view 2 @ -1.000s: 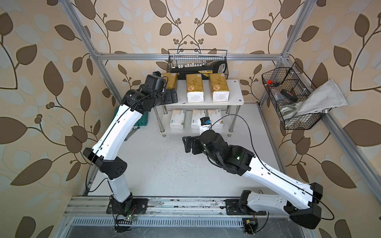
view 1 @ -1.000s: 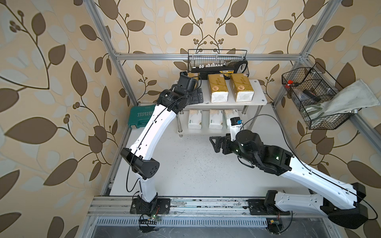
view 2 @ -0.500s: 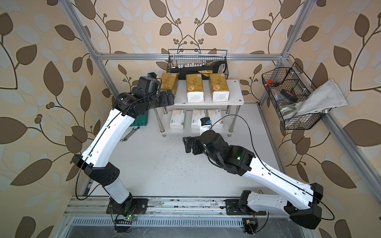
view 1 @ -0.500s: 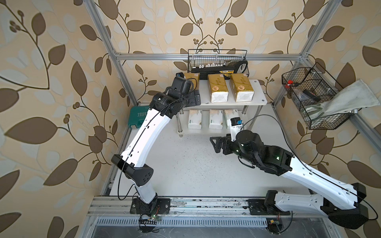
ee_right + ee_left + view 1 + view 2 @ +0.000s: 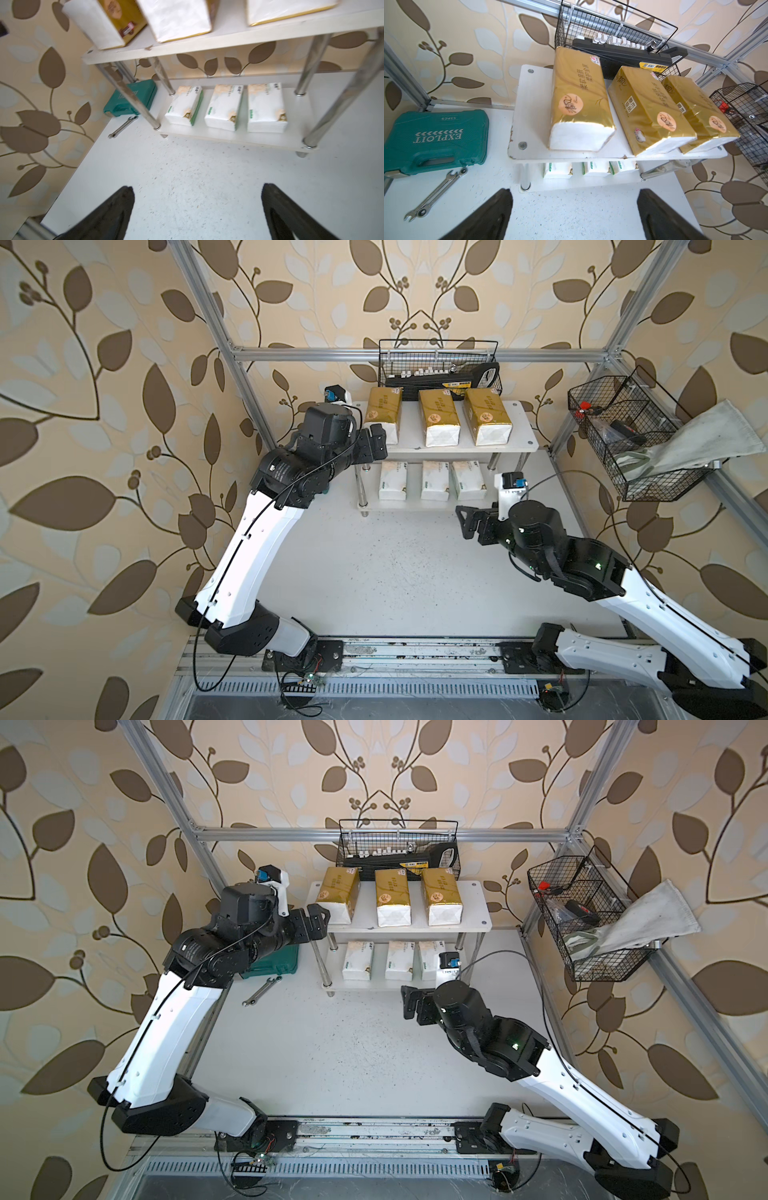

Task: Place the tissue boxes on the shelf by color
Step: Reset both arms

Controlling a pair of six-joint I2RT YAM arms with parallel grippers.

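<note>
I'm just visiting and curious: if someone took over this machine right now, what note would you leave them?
Left gripper: open, empty, near the shelf's top board.
Right gripper: open, empty, over the table in front of the lower board.
Three gold tissue packs lie on top, three white packs below.
Sorting looks done; nothing left but pulling the arms back.

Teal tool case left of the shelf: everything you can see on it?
The teal tool case is ribbed moulded plastic, closed, lying flat on the white table beside the shelf, a gap between them. Its lid carries raised "EXPLOIT" and "53PCS" lettering; a cut-out handle faces a wrench lying close by.
</note>
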